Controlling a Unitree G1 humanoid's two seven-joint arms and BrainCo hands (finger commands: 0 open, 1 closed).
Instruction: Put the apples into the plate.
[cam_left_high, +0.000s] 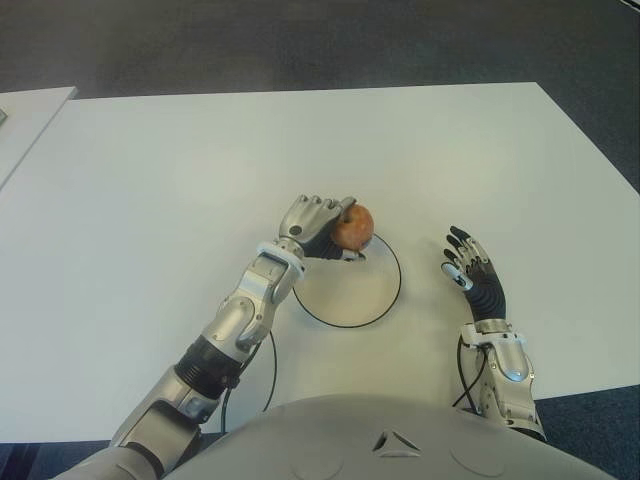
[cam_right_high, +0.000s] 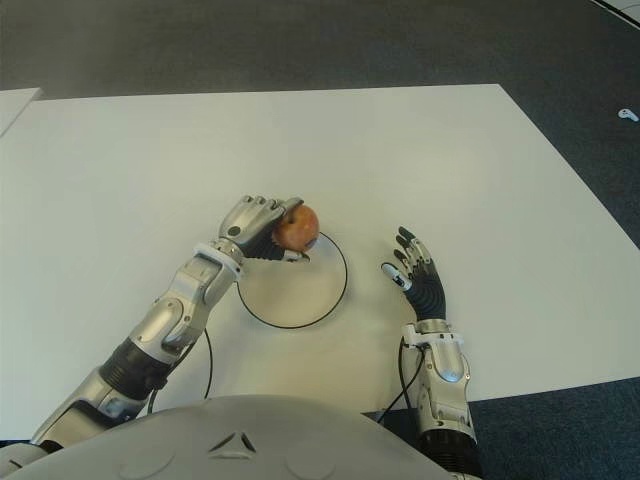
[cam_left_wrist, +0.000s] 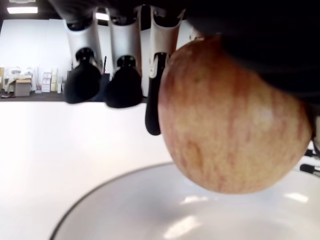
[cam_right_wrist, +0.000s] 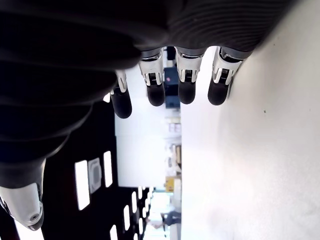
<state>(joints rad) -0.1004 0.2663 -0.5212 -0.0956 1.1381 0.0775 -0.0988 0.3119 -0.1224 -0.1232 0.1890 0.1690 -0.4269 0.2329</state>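
A red-yellow apple (cam_left_high: 353, 227) is held in my left hand (cam_left_high: 322, 232), whose fingers curl around it over the far rim of the white plate (cam_left_high: 345, 295). In the left wrist view the apple (cam_left_wrist: 230, 120) hangs just above the plate's dark-edged rim (cam_left_wrist: 100, 192), with the fingers (cam_left_wrist: 122, 85) behind it. My right hand (cam_left_high: 470, 268) shows to the right of the plate with its fingers (cam_right_wrist: 155, 92) spread and nothing in them.
The white table (cam_left_high: 150, 200) stretches wide to the left and back. Its front edge runs near my body and its right edge (cam_left_high: 590, 150) borders dark carpet. A black cable (cam_left_high: 272, 365) loops beside my left forearm.
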